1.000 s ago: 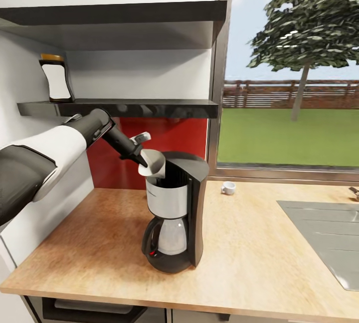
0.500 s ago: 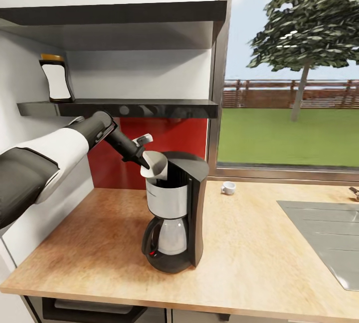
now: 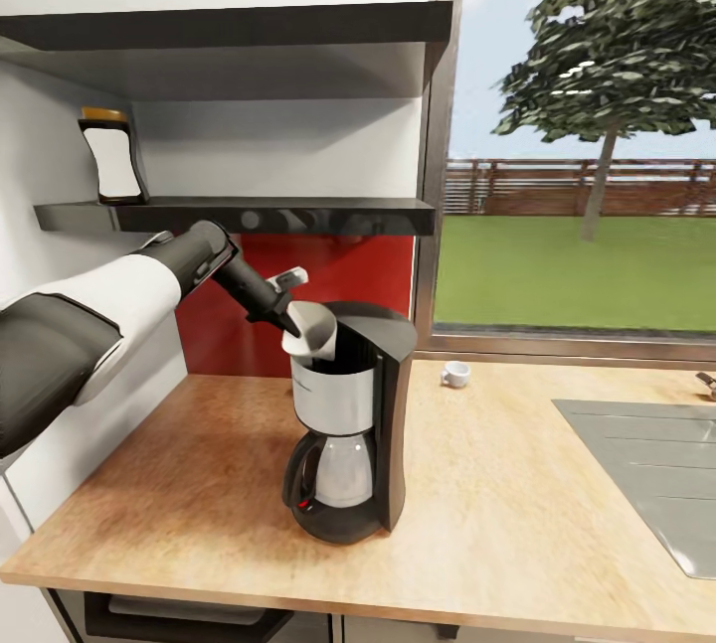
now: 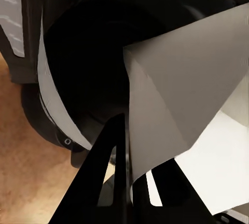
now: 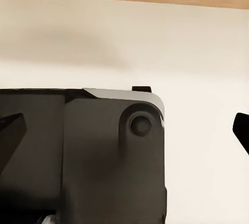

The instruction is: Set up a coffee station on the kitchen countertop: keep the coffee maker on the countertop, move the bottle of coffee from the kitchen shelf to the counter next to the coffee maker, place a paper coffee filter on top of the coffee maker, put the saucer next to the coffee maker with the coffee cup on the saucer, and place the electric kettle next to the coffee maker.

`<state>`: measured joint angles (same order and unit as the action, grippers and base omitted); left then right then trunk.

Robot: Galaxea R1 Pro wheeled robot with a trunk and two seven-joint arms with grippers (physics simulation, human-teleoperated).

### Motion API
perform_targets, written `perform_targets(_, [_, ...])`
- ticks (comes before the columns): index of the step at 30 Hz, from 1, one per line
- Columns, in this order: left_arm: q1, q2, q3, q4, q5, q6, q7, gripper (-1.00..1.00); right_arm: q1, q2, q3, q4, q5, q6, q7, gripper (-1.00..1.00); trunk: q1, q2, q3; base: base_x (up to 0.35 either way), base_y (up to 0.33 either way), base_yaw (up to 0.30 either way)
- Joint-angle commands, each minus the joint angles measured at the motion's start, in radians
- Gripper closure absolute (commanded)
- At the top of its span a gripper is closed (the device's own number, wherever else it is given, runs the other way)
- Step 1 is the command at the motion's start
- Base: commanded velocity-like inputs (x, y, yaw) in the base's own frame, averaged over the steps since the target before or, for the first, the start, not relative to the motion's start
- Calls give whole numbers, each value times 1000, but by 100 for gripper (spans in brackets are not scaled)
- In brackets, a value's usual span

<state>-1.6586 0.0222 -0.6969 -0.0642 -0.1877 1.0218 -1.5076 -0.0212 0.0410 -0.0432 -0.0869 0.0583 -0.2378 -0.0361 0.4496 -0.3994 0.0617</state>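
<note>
The black coffee maker (image 3: 350,434) stands on the light-wood kitchen countertop (image 3: 199,484). My left gripper (image 3: 290,313) is shut on the white paper coffee filter (image 3: 315,329), holding it tilted over the machine's open top. In the left wrist view the filter (image 4: 181,89) hangs between the dark fingers (image 4: 104,182) above the basket opening (image 4: 88,63). The bottle of coffee (image 3: 113,158) stands at the left end of the black kitchen shelf (image 3: 259,216). A small white coffee cup (image 3: 455,374) sits by the window sill. My right gripper (image 5: 126,130) is open beside the robot's dark body.
A steel sink (image 3: 656,474) is inset at the right of the worktop. A second black shelf (image 3: 229,27) runs above the first. A white wall (image 3: 60,325) bounds the counter on the left, and a window (image 3: 587,176) stands behind it.
My left gripper has shifted slightly to the right with the filter, bringing it more over the coffee maker's top. Nothing else has moved.
</note>
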Motion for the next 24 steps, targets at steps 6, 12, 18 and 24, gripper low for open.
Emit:
perform_targets(6, [-1,-5,0,-15,-7,-1,-10,100,-2,18,-3,-2,6,-5,-4,-100,0,-1,0,0,0,0])
perform_targets(12, [-1,-4,1,-27,-7,0,-10,100,-2,19,-3,-2,5,-5,-4,-100,0,-1,0,0,0,0])
perform_targets(18, [-1,-5,1,-28,-7,0,-10,100,-2,19,-3,-2,5,-5,-4,-100,0,-1,8,0,0,0])
perform_targets(24, [-1,-4,2,-28,-7,0,-10,100,-2,19,-3,-2,6,-5,-4,-100,0,-1,18,0,0,0])
